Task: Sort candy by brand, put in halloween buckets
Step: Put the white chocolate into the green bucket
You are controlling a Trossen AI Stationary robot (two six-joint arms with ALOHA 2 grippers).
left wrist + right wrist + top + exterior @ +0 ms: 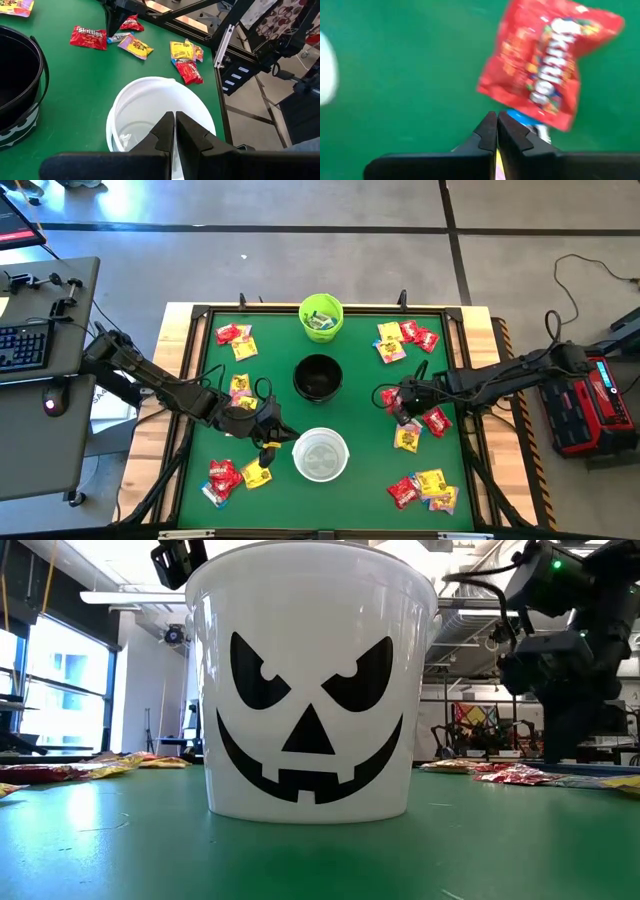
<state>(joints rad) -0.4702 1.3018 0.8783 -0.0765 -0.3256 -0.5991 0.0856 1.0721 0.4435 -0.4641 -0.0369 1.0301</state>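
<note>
Three halloween buckets stand in a row down the table's middle: lime green [321,317] at the far edge, black [318,377], white [321,455] nearest. A pale packet [124,140] lies inside the white one. Candy lies in loose clusters at the far left [236,338], far right [405,340], near left [228,478] and near right [425,490]. My left gripper [175,116] hovers shut over the white bucket's left rim, nothing visible between its fingers. My right gripper [497,116] is shut, pointing down at a pale blue-white packet [120,37] beside a red packet [545,60]. My right gripper holds nothing between its two fingertips, which point steeply down from above. The blue-white packet lies low on the green table, partly under the red packet's edge [535,112].
A black frame [205,310] borders the green table. A yellow packet [407,438] and a red one [436,420] lie near my right gripper. More candy [240,385] lies beside my left arm. Bare green shows between the buckets and the clusters.
</note>
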